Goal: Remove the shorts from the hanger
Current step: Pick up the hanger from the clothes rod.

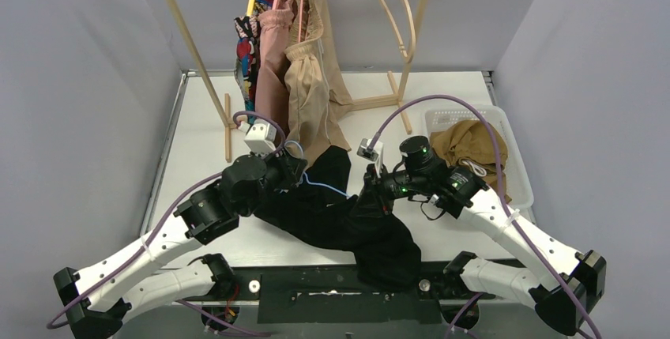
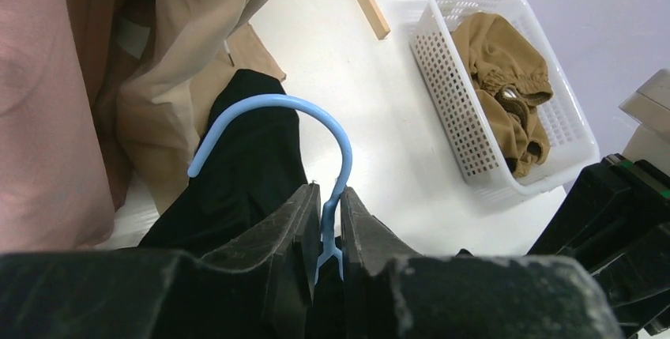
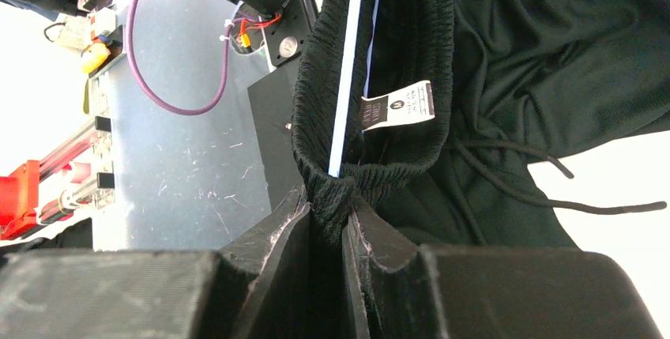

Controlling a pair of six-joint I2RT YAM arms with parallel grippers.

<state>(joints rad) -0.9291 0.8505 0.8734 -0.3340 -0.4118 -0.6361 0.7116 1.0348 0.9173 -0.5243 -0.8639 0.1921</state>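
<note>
White table (image 1: 197,141) | black shorts (image 1: 348,220) lie diagonally | left tool (image 2: 329,205) pinches hanger (image 2: 272,106) | right tool (image 3: 328,205) pinches waistband (image 3: 314,94)

- A garment rack (image 1: 188,43) stood at the far side of the table (image 1: 197,149), left of centre.
- The hanging shorts (image 1: 304,86), three pairs side by side, hung from it, the lowest seemingly touching the tabletop.
- A basket (image 1: 515,157) sat on the table at the right, with the bundled shorts (image 1: 474,145) inside.
- The spread shorts (image 1: 348,212) lay before the rack, between the arms, one end over the near edge.
- A hanger (image 2: 278,99) stuck out of their far-left end, its neck between the left gripper (image 2: 325,228) fingers.
- The right gripper (image 3: 328,212) sat on their waistband, right of the left one.
</note>
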